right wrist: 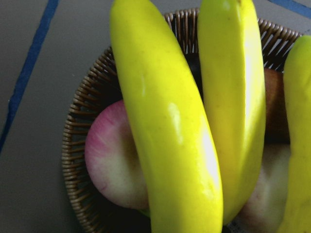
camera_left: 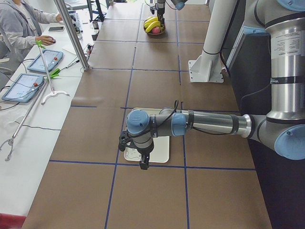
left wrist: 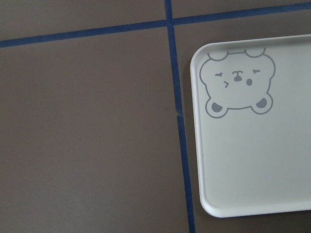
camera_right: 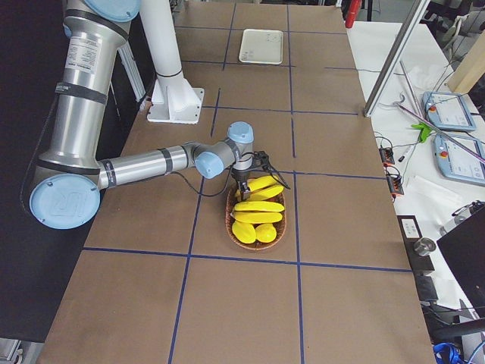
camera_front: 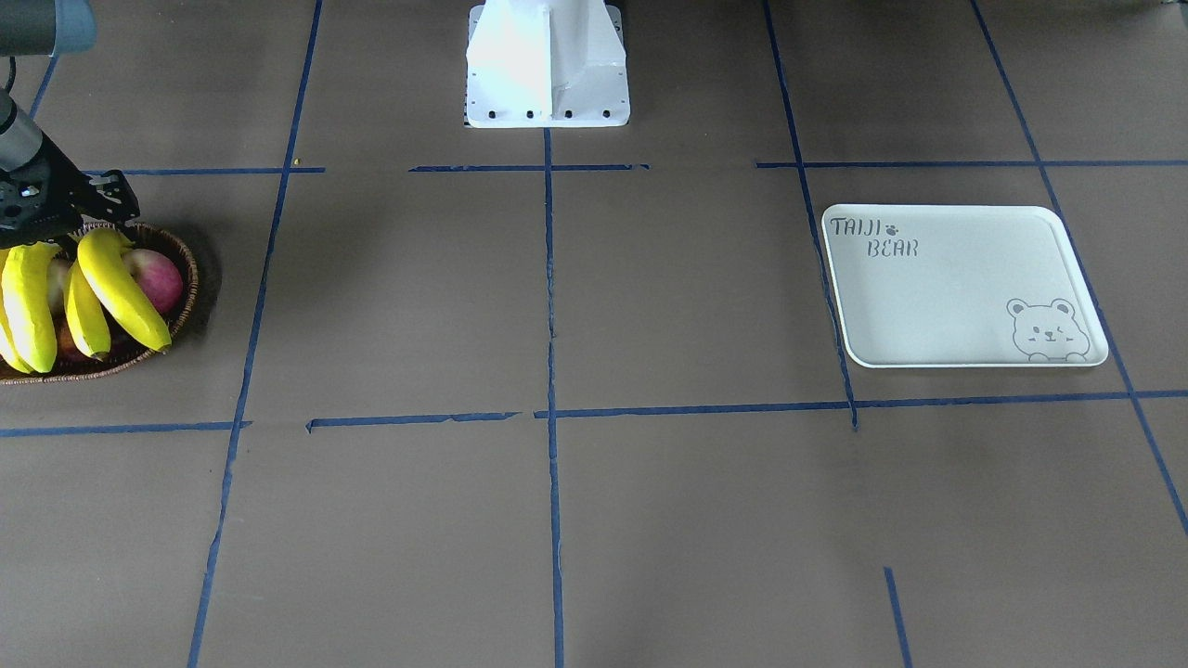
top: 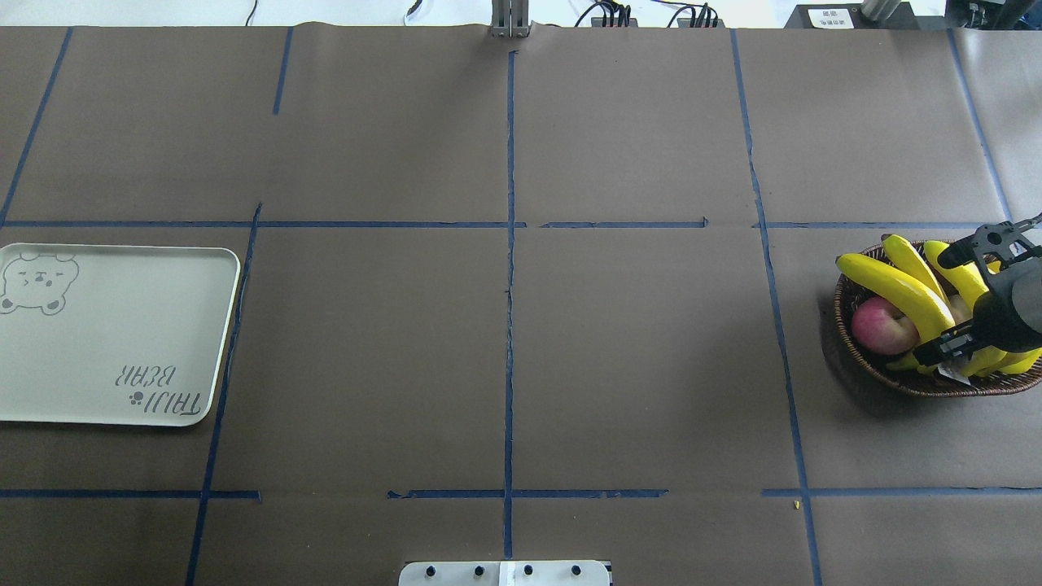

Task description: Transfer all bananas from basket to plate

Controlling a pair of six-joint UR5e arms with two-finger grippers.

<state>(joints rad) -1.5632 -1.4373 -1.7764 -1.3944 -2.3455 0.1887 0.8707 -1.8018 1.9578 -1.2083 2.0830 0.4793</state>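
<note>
Bananas (right wrist: 165, 136) lay piled in the basket (right wrist: 77, 145), over a red-pink apple (right wrist: 112, 165). Basket sat at the surface's (top: 505, 342) right end, close to that edge. Right gripper (top: 965, 297) hung just above the bananas, jaws spread wide, gripping nothing. Plate (top: 114, 334) lay at the surface's left end, well apart from the basket. Left gripper (camera_left: 142, 163) hovered over the plate's bear-drawing corner. It showed in the side view only, its jaws open.
</note>
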